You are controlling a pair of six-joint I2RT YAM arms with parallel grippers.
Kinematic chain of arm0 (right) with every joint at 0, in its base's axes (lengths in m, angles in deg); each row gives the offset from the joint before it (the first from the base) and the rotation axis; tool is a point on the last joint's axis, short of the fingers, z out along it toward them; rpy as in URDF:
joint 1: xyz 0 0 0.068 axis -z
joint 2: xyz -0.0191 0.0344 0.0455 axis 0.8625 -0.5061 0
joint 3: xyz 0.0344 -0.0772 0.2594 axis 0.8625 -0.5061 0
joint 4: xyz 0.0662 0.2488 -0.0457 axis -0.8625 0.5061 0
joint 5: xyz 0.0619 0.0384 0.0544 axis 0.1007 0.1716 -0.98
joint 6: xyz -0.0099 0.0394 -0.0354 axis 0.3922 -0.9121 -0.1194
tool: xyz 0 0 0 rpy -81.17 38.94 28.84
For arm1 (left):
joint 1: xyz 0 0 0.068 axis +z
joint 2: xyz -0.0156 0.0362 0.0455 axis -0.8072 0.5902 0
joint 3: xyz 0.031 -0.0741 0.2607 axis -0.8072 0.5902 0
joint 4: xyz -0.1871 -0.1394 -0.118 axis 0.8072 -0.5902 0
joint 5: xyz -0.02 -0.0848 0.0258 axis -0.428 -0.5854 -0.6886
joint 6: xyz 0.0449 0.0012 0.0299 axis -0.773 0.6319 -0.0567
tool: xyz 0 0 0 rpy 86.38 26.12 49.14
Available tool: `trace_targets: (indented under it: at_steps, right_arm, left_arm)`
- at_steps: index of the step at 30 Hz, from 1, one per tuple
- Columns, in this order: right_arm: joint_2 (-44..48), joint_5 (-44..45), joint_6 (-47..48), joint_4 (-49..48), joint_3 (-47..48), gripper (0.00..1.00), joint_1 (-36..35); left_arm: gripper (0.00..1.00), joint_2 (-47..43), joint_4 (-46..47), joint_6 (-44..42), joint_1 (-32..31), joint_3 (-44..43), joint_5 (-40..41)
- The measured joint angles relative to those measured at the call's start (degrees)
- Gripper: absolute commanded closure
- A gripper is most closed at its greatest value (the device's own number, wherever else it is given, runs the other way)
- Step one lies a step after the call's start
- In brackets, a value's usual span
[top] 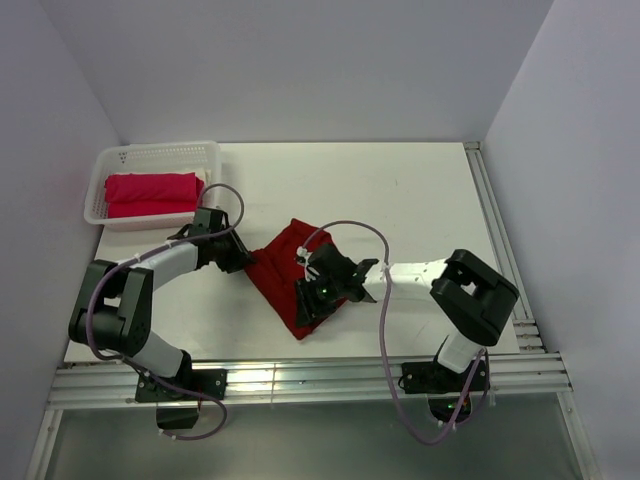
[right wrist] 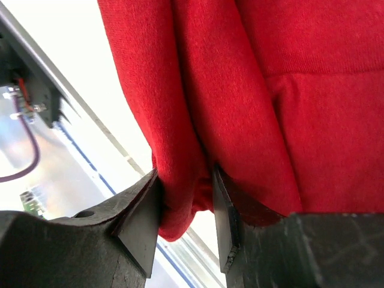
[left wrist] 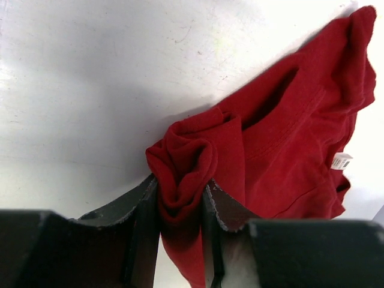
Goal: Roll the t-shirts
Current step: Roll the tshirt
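Near the middle of the table (top: 420, 200) lies 1 dark crimson t-shirt (top: 278, 272), crumpled, between the 2 grippers. The left gripper (left wrist: 180, 186) is closed narrowly on a bunched fold at the left edge of this shirt. The right gripper (right wrist: 185, 180) stands partly open with a fold of the same shirt between its fingers; if they press it, I cannot tell. 1 pinkish-red t-shirt (top: 150, 193) lies folded in the 1 white basket (top: 160, 148) at the far left corner.
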Motion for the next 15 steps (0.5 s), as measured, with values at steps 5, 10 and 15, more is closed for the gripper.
trace_targets:
  at_steps: [5, 10, 15]
  right_arm:
    - [1.1, 2.3, 1.3, 1.7, -0.3, 0.59, -0.3]
    - [3.2, 2.6, 1.3, 2.1, -0.7, 0.18, -0.6]
    - [8.1, 7.8, 2.7, 10.2, -0.9, 0.14, -1.0]
  left_arm:
    - [0.67, 0.6, -0.5, -0.9, -0.1, -0.5, 0.0]
    - [0.67, 2.0, -0.9, -1.7, -0.3, -1.9, -0.1]
    - [0.67, 3.4, -1.9, -2.5, -0.5, -4.5, 0.4]
